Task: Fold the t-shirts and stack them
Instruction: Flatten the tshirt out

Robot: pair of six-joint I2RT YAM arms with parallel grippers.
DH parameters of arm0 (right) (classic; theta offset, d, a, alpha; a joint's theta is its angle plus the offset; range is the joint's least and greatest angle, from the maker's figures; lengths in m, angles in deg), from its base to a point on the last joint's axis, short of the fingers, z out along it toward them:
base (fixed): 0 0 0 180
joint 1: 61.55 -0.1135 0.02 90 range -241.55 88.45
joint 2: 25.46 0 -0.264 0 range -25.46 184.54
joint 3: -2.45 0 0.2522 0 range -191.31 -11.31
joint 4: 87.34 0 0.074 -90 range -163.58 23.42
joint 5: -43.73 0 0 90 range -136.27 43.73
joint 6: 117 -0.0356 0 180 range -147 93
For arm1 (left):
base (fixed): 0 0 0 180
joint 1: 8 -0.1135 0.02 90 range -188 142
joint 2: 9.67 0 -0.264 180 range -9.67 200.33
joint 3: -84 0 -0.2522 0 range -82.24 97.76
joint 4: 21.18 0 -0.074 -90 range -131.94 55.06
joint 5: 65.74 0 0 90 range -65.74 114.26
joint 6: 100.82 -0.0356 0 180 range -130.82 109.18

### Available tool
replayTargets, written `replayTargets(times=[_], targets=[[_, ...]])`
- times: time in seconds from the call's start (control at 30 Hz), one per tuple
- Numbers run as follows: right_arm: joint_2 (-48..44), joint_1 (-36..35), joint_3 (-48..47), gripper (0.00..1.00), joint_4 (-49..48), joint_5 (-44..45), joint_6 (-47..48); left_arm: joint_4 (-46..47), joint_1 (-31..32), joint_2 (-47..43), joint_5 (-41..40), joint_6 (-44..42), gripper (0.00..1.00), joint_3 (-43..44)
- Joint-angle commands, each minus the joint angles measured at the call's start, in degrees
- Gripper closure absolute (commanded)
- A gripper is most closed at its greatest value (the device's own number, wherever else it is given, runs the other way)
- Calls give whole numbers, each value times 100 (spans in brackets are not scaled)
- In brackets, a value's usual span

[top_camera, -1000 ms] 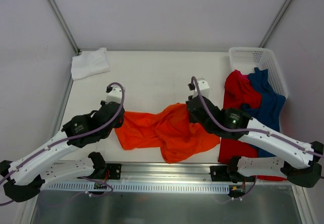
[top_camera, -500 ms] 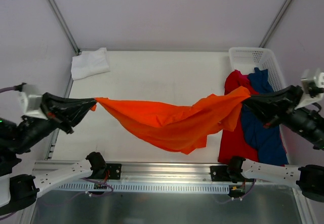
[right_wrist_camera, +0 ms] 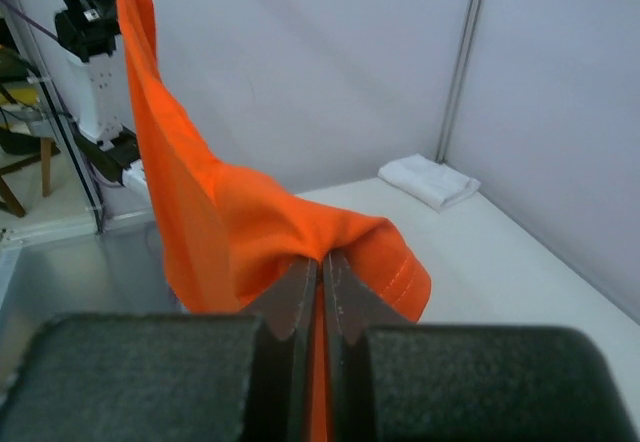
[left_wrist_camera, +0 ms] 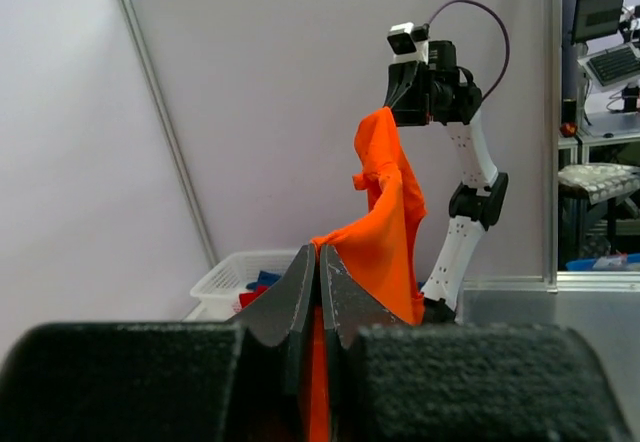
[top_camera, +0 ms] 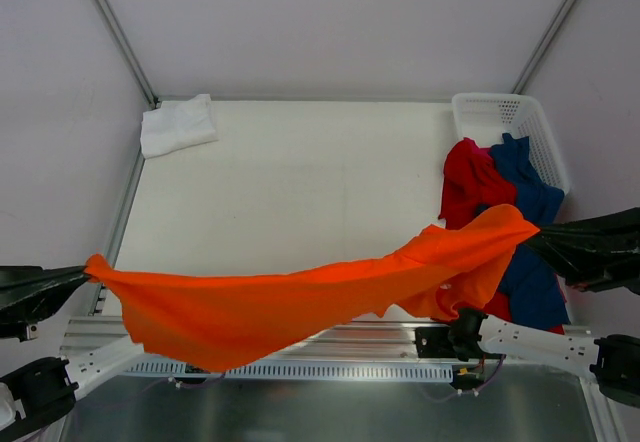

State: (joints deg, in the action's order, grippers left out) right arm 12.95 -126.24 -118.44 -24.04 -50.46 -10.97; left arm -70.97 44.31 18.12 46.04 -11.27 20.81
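Note:
The orange t-shirt (top_camera: pixel 290 302) hangs stretched in the air between both arms, above the table's near edge. My left gripper (top_camera: pixel 88 268) is shut on its left end at the far left. My right gripper (top_camera: pixel 533 230) is shut on its right end, over the clothes pile. Each wrist view shows orange cloth (left_wrist_camera: pixel 385 232) pinched between closed jaws, with the orange shirt (right_wrist_camera: pixel 200 212) draping away. A folded white t-shirt (top_camera: pixel 177 124) lies at the table's back left corner. The red t-shirt (top_camera: pixel 472 178) and dark blue t-shirt (top_camera: pixel 528 202) spill from the basket.
A white perforated basket (top_camera: pixel 497 116) stands at the back right of the table (top_camera: pixel 300 182). Metal frame posts rise at both back corners. The arm bases and a rail run along the near edge.
Both arms have lifted the orange shirt off the table and pulled it apart, then drawn it toward the near edge; it now hangs taut between them.

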Motion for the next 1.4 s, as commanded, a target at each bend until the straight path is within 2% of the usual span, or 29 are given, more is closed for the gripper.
replayTargets(times=[0.0,0.1,0.2,0.3,0.37,0.47,0.6,0.63,0.7,0.73,0.77,0.8,0.87,0.9,0.97,1.0,1.1,1.17,1.37], targets=[[-299,26,648,99,-602,100,304,210,-99,-274,91,-315,100,-651],[-440,35,1404,99,-1217,1023,462,307,-99,-467,-743,-447,100,-1460],[-247,26,2026,100,-1559,1928,567,569,-99,-520,-1997,-544,100,-2287],[305,26,2502,100,-1886,3219,708,1069,-99,-450,-2834,-684,100,-3069],[666,44,2697,100,-2175,3956,840,1343,-90,-257,-3669,-842,100,-3542],[1448,323,2970,99,-2466,4355,990,1932,-99,173,-4495,-1088,100,-4088],[2362,1149,3119,99,-2843,3962,621,2653,-186,919,-4955,-1370,100,-4477],[2686,1316,3206,99,-2958,3908,490,2793,-282,1295,-4938,-1431,100,-4503],[3012,1774,3251,100,-3230,3785,445,2882,-992,1675,-4422,-1327,100,-4556],[3353,1897,3251,100,-3301,3793,445,2891,-1387,2042,-4045,-970,100,-4565],[3531,2098,3216,99,-3476,3811,471,2961,-1791,2211,-3371,-792,100,-4574],[3698,2196,3181,100,-3556,3820,506,3136,-2265,2387,-3252,-686,100,-4617],[4267,2511,2998,100,-3801,3706,585,3408,-2619,3133,-2953,-597,100,-4514],[4480,2609,2883,100,-3846,3671,585,3471,-3013,3806,-2586,-492,100,-4417],[5198,2968,2411,100,-3873,3381,550,3550,-3358,4539,-2346,-404,100,-3960],[5446,3066,2225,100,-3873,3311,533,3568,-3707,5195,-2197,-229,100,-3776],[6413,3409,1539,100,-3873,3021,541,3883,-4184,6208,-1626,18,100,-3222],[7062,3638,1179,100,-3864,2766,524,4016,-4597,6632,-1519,45,100,-2826],[8374,4060,-421,100,-3855,2212,436,3761,-5740,8599,-694,852,100,-1306]])
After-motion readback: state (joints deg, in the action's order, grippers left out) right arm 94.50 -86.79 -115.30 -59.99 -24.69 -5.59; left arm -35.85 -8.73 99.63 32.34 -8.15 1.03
